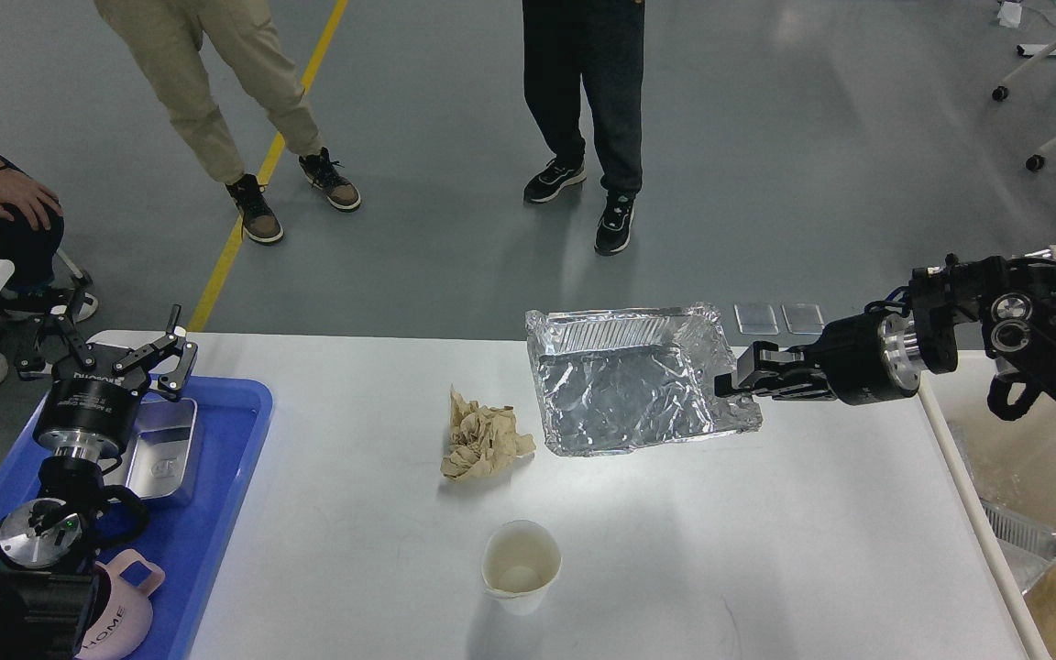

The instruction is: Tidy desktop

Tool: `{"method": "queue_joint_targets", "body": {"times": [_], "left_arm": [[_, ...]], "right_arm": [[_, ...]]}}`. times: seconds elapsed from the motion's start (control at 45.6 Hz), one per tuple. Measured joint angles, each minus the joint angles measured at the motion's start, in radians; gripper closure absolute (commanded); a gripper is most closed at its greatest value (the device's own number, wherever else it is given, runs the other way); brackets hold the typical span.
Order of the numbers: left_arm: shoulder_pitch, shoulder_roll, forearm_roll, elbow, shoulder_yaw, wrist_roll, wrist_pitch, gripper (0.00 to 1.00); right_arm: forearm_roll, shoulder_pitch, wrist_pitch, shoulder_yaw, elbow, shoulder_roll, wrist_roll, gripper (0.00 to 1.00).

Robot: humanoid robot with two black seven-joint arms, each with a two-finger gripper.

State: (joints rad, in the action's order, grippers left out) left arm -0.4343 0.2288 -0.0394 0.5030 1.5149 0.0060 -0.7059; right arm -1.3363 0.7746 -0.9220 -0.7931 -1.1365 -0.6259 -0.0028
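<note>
On the white desktop (720,550) lie a crumpled brown paper (484,445) at the centre and a white paper cup (519,566) standing upright near the front, with a silver foil tray (629,390) above the back right. My right gripper (731,383) is shut on the foil tray's right rim and holds it tilted well above the desktop. My left gripper (102,346) is open over the far end of the blue tray (216,513), with nothing between its fingers.
The blue tray holds a metal box (161,449) and a pink mug (120,614). A cream bin (1032,486) with foil and paper waste stands at the desktop's right edge. Three people stand or sit beyond the desktop.
</note>
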Motion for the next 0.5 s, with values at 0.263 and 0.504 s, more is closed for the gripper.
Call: {"method": "queue_joint_targets", "body": {"times": [0.263,0.504], "left_arm": [[-0.014,0.001,0.082,0.001,-0.006,-0.096,0.091,0.03],[-0.018,0.009,0.094,0.003,-0.011,-0.147,0.124,0.03]], "right_arm": [[0.002,-0.006,0.001,0.0,0.0,-0.02,0.0,1.0],[0.002,-0.01,0.003,0.0,0.0,-0.02,0.0,1.0]]}}
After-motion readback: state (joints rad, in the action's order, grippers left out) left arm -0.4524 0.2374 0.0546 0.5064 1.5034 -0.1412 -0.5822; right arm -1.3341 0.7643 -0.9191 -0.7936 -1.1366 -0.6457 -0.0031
